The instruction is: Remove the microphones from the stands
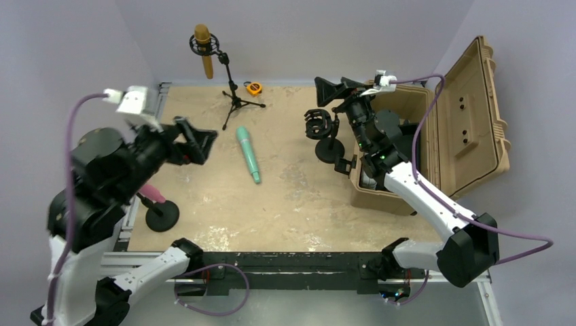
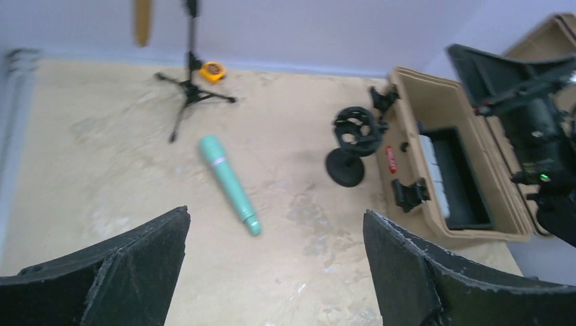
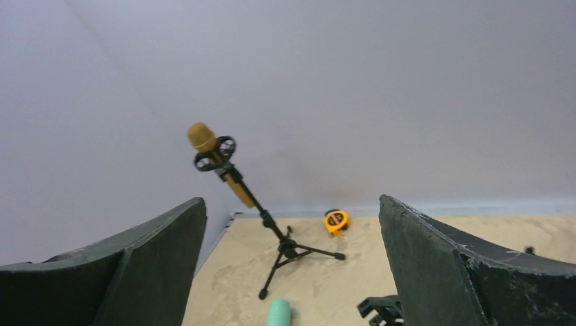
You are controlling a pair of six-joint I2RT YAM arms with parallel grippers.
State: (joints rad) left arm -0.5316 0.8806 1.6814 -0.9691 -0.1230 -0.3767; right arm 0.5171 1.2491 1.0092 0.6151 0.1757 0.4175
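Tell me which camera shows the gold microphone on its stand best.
Right wrist: the gold microphone shows whole, unblocked, clipped in the tripod stand. Top external shows it small, from above. Left wrist cuts off all but its blurred lower end.

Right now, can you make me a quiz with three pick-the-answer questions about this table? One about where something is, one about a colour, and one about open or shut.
1. Where is the teal microphone? A on the table; B on the floor; C on a chair.
2. The tripod stand holds a microphone coloured: A blue; B gold; C white.
3. The tan case is: A shut; B open; C upside down.

Answers:
1 A, it lies flat on the sandy tabletop.
2 B, the gold microphone sits in the stand's mount.
3 B, its lid stands tipped back.
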